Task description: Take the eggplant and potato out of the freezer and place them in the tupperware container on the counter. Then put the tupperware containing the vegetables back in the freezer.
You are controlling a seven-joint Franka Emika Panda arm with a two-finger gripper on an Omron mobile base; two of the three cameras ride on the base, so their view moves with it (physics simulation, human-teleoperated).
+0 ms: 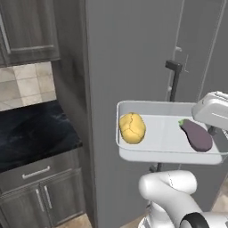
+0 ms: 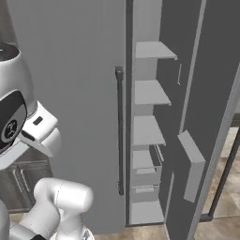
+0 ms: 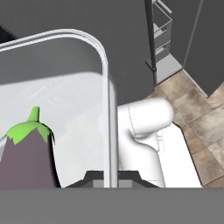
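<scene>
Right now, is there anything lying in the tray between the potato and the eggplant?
No. In the left base view, only bare tupperware container floor separates the potato from the eggplant.

The tupperware container [image 1: 147, 155] looks like smooth, pale plastic with a soft sheen. The eggplant [image 1: 196, 135] is matt purple, the potato [image 1: 132, 128] creased and dull. The surface [image 1: 31, 133] resembles glossy black marble; the freezer [image 1: 129, 53] is matt grey.
</scene>
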